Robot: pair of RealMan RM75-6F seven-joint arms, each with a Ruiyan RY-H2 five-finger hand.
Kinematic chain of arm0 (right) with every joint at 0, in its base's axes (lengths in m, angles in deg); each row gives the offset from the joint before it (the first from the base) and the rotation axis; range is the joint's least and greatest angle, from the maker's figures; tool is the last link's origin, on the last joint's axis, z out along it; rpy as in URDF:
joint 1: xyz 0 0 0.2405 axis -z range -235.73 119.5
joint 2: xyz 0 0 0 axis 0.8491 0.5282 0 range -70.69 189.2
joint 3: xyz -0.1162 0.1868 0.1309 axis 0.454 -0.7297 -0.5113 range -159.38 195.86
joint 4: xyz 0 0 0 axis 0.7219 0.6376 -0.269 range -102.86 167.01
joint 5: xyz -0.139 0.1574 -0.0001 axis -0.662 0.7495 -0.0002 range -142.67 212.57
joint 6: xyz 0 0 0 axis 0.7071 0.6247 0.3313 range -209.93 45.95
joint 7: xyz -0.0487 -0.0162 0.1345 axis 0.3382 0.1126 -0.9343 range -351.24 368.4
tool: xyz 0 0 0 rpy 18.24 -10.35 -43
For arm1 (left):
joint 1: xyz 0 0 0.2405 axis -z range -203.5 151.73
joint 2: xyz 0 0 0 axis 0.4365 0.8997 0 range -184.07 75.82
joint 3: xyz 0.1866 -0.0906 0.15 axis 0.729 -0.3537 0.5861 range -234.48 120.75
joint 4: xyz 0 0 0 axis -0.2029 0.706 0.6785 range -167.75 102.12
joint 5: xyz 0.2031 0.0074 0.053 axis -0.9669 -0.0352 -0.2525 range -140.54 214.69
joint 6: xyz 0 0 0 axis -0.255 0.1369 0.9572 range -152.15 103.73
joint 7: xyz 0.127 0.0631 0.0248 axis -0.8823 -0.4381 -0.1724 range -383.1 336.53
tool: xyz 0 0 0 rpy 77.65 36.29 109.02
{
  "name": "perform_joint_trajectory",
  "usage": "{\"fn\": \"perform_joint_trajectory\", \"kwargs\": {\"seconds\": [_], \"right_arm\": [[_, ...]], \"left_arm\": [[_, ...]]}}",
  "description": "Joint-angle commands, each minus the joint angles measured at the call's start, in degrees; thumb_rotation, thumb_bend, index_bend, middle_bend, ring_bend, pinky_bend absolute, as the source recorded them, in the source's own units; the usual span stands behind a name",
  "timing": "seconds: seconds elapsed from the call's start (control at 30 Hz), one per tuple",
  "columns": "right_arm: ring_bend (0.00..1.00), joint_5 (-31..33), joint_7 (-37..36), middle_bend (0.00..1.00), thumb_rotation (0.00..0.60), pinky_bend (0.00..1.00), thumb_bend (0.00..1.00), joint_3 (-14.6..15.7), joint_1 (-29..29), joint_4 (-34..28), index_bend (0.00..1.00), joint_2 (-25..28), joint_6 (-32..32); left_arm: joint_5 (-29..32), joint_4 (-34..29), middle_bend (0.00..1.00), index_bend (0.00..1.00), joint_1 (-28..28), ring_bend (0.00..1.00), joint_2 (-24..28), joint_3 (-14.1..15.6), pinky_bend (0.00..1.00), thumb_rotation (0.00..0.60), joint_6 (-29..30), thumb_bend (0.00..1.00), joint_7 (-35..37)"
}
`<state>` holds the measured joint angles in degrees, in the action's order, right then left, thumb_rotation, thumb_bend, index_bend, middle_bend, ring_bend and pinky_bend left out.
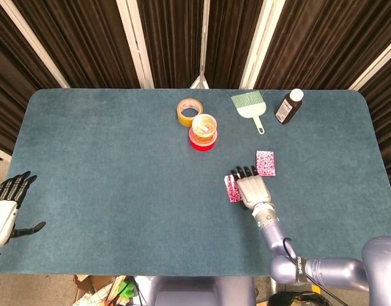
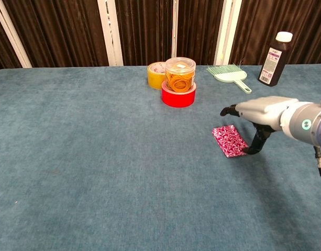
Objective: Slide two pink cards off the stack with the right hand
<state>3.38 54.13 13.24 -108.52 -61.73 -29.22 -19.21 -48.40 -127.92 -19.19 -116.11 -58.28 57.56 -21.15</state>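
One pink patterned card [image 1: 231, 189] [image 2: 230, 140] lies flat on the blue tabletop, apart from the pink stack [image 1: 266, 162]. In the chest view the stack is hidden behind my right arm. My right hand [image 1: 251, 187] [image 2: 258, 111] hovers palm down just right of the single card. Its fingers [image 2: 254, 146] point down and reach the card's right edge, holding nothing, while the thumb sticks out to the left. My left hand [image 1: 6, 205] is held above the table's near left edge with fingers spread and empty, seen only in the head view.
A jar of rubber bands on a red tape roll [image 1: 203, 132] [image 2: 179, 82] and a yellow tape roll [image 1: 189, 111] stand mid-table. At the back right are a green brush [image 1: 249, 106] [image 2: 229, 75] and a dark bottle [image 1: 289, 106] [image 2: 273, 52].
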Motion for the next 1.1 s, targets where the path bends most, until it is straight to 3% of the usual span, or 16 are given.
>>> {"fn": "perform_joint_trajectory", "kwargs": {"seconds": [0.03, 0.27, 0.5, 0.73, 1.1], "right_arm": [[0.00, 0.4, 0.6, 0.00, 0.600, 0.00, 0.36, -1.1, -0.4, -0.6, 0.00, 1.7, 0.6], [0.00, 7.1, 1.5, 0.00, 0.600, 0.00, 0.35, -3.8, -1.0, 1.8, 0.00, 6.5, -0.8], [0.00, 12.9, 0.6, 0.00, 0.600, 0.00, 0.35, -3.3, -0.9, 9.3, 0.00, 5.6, -6.4], [0.00, 14.1, -0.2, 0.00, 0.600, 0.00, 0.35, -3.0, -1.3, 15.1, 0.00, 3.2, -10.1], [0.00, 12.9, -2.5, 0.00, 0.600, 0.00, 0.35, -4.0, -2.2, 19.1, 0.00, 0.9, -12.5]], "left_arm": [[0.1, 0.0, 0.00, 0.00, 0.0, 0.00, 0.0, 0.0, 0.04, 0.600, 0.0, 0.00, 0.1], [-0.2, -0.1, 0.00, 0.00, -0.1, 0.00, -0.1, -0.1, 0.04, 0.600, 0.4, 0.00, 0.5], [-0.5, 0.0, 0.00, 0.00, 0.0, 0.00, -0.4, 0.1, 0.04, 0.600, 0.3, 0.00, 0.6], [-0.2, -0.3, 0.00, 0.00, 0.2, 0.00, -0.4, 0.0, 0.04, 0.600, -0.3, 0.00, 0.8], [0.5, -0.3, 0.00, 0.00, 0.4, 0.00, -0.2, -0.1, 0.04, 0.600, -0.9, 0.00, 1.0]]}}
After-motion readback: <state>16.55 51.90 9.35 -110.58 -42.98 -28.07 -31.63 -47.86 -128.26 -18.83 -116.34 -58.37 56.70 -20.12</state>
